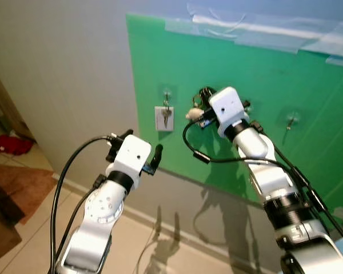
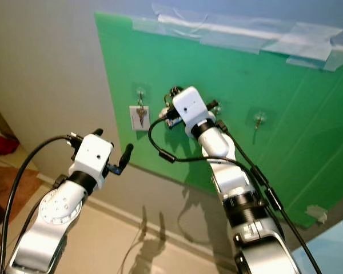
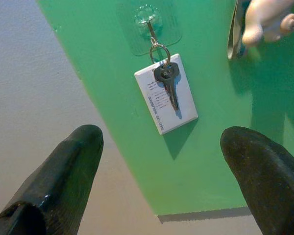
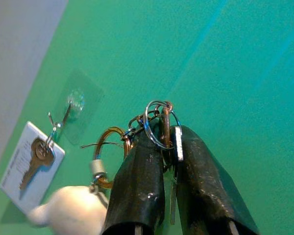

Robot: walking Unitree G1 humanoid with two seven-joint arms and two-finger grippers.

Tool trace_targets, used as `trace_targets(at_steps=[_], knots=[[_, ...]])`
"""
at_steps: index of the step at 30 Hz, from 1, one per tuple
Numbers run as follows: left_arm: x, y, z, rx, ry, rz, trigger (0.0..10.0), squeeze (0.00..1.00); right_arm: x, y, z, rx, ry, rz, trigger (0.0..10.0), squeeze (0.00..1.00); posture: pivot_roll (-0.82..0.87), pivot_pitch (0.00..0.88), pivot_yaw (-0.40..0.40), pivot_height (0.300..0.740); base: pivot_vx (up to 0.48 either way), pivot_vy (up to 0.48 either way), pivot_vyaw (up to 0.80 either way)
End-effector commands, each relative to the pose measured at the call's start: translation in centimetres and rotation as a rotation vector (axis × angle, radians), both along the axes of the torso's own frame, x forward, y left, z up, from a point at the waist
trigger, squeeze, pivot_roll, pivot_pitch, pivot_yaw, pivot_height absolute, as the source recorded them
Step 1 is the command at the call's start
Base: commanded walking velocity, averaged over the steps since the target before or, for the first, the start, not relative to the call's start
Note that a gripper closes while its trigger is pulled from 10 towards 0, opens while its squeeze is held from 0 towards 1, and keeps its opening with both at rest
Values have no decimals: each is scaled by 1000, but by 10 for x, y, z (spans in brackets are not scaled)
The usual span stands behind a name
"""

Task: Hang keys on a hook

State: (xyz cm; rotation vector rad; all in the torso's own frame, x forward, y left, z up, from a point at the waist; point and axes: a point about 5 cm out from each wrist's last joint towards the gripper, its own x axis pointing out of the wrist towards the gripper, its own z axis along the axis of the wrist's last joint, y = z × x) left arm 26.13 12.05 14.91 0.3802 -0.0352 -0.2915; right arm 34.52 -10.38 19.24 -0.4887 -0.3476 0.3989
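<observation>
Two black fingers point(image 4: 137, 191) of the right hand point(image 4: 161, 147) are clenched on the keys point(image 4: 159, 125), whose steel rings and one flat key blade stick out at the fingertips, pressed close to the green board point(image 1: 274, 103). From the same bunch a brown loop and a pale, rounded charm point(image 4: 71, 210) hang toward seven o'clock of the fingertips in the right wrist view. In the head views the right hand is raised high, its arm stretched up and forward from the lower right, wrist bent so the fingers reach the board, with the charm point(image 1: 193, 114) showing at nine o'clock of the white wrist housing.

At nine o'clock of the right hand, near it, a clear adhesive hook point(image 1: 167, 94) already carries another key point(image 3: 169, 85) on a ring together with a white tag point(image 3: 166, 100). The tag bears several lines of small print, too fine to read. Another clear hook point(image 1: 291, 120) sits on the board at three o'clock of the right hand, well apart, with something thin hanging from it that cannot be made out.

Lower, at seven o'clock of the right hand, the left hand point(image 1: 134, 151) is released, its fingers point(image 3: 63, 171) spread wide and grasping nothing, pointing at the hanging tag. Its arm rises bent from the lower left, a black cable point(image 1: 68, 171) looping beside it.

Clear tape point(image 1: 251, 31) fixes the board's top edge to the grey wall point(image 1: 63, 68).
</observation>
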Motion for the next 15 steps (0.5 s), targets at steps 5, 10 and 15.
trace_targets(at_steps=[5,10,15], knots=[[0,-1,1,9,-10,-7,10000,0,-3,-4,-2,-42,-33,-20,10000,0,-4,0,-28,740,0,0,0],[0,-2,1,10,-12,-9,10000,0,-2,-5,-9,-63,-17,-32,10000,0,-2,0,-28,740,0,0,0],[-1,-1,1,11,-12,-7,10000,0,0,-8,-12,-109,-33,-44,10000,0,-1,0,-31,740,0,0,0]])
